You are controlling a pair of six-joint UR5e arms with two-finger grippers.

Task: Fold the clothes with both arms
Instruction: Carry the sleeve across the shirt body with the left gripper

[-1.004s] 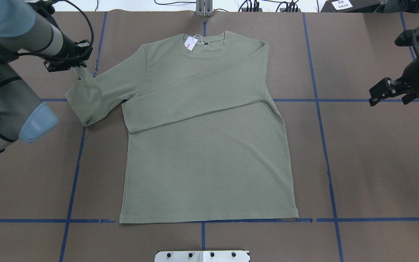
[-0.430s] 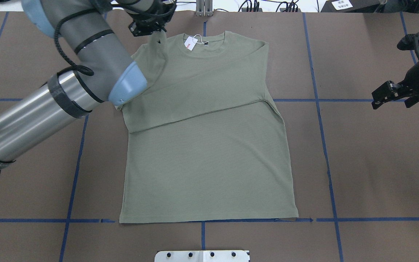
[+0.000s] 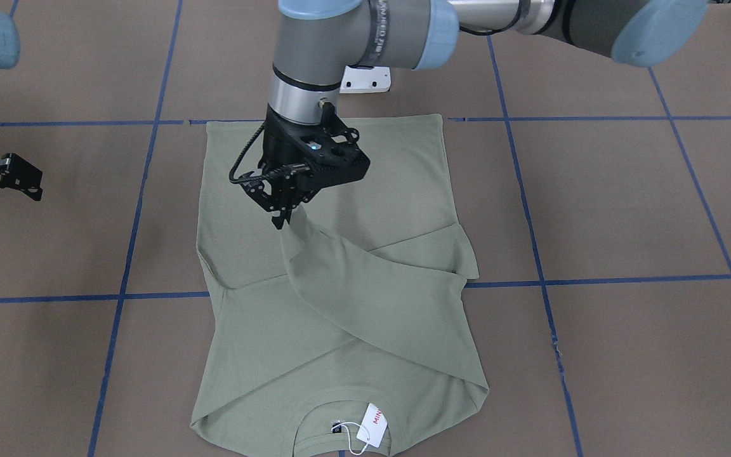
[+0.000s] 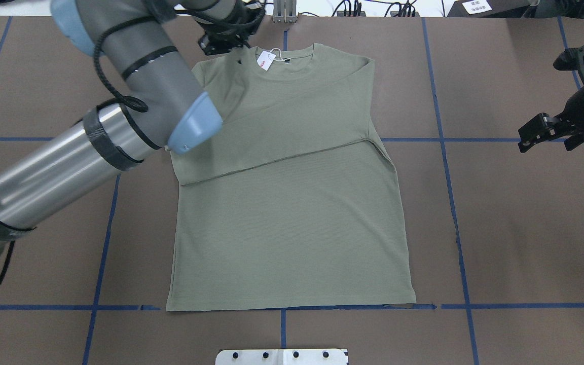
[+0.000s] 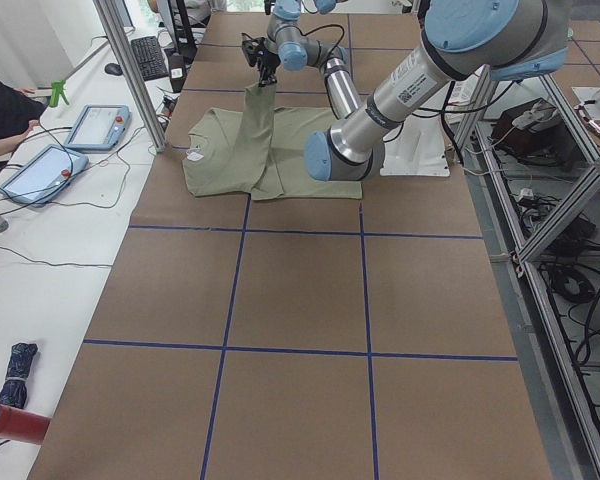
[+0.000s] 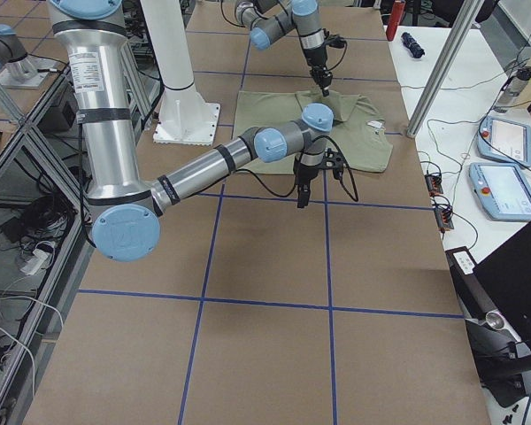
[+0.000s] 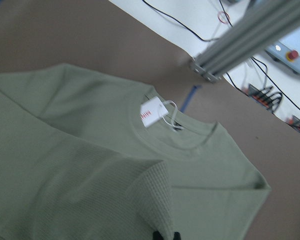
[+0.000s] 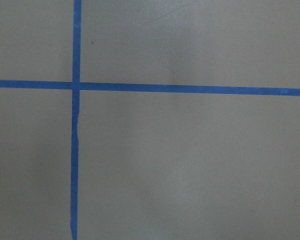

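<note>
1. The left tool (image 3: 281, 219) is pinched tight on one sleeve's cuff and holds it up above the shirt. In the overhead view it sits at 11 o'clock from the shirt's middle.
2. The green shirt (image 4: 292, 223) lies flat mid-worktop (image 4: 525, 243), its other sleeve folded across the chest. The hang tag (image 4: 265, 59) is at the collar, at 12 o'clock.
3. The right tool (image 4: 525, 138), at 3 o'clock and well apart, hangs empty with its fingers spread.
</note>
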